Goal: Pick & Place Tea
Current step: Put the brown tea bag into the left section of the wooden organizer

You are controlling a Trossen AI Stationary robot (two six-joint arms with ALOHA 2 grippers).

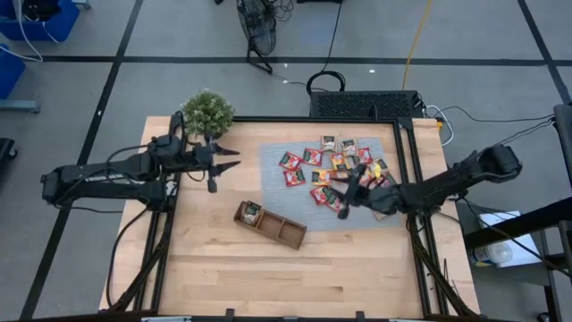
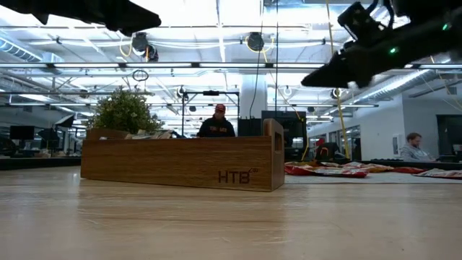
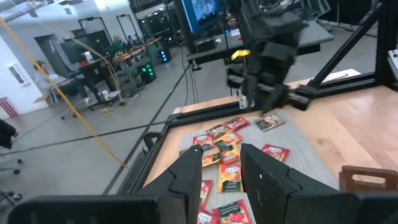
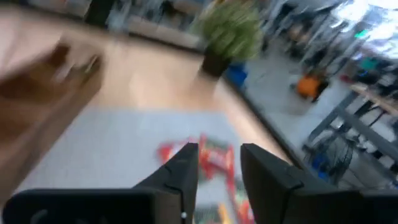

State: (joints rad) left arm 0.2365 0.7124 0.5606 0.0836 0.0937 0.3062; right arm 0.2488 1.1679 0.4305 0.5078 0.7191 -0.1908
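R gripper [image 1: 343, 199] is over the near edge of the tea pile, fingers [image 4: 186, 171] apart w/ a narrow gap, nothing between them. Tea sachets [image 1: 332, 170] are spread on the grey mat [image 1: 273, 192], most lying just beyond and beside the R jaws, a few red ones [image 4: 205, 155] straight ahead of the tips. Wooden tray [image 1: 270, 224] sits off the mat's near corner, well to the side of the R jaws; one sachet [image 1: 252, 211] already in its end compartment. L gripper [image 1: 225, 159] hangs near the potted plant [image 1: 207, 111], jaws spread, empty, tea well ahead of it.
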